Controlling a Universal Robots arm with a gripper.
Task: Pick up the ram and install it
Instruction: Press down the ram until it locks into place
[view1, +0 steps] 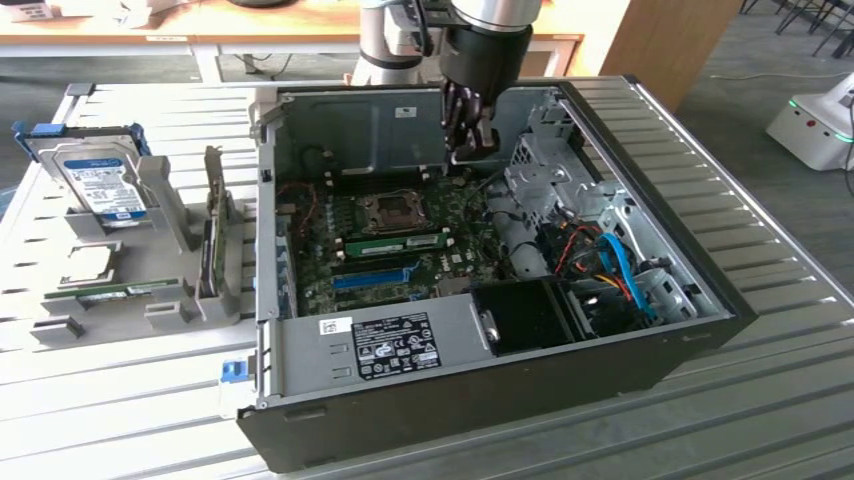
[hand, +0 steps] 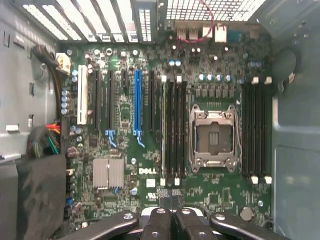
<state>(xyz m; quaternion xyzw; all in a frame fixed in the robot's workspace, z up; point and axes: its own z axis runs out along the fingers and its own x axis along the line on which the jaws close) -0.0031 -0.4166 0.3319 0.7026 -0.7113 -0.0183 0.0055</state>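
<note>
One gripper (view1: 463, 150) | clenched shut | above motherboard (hand: 215, 192) in open case (view1: 347, 125); ram (view1: 400, 241) seated in slot

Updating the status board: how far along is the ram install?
Done: one green ram stick stands in a slot beside the CPU socket; latching unclear. In hand: nothing; the tool is shut, hovering over the motherboard. Left: possibly a second green stick lying in the grey fixture.

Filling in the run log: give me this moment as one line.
claw: shut, holding nothing, above motherboard | ram: seated in slot beside CPU socket | case: open
</note>
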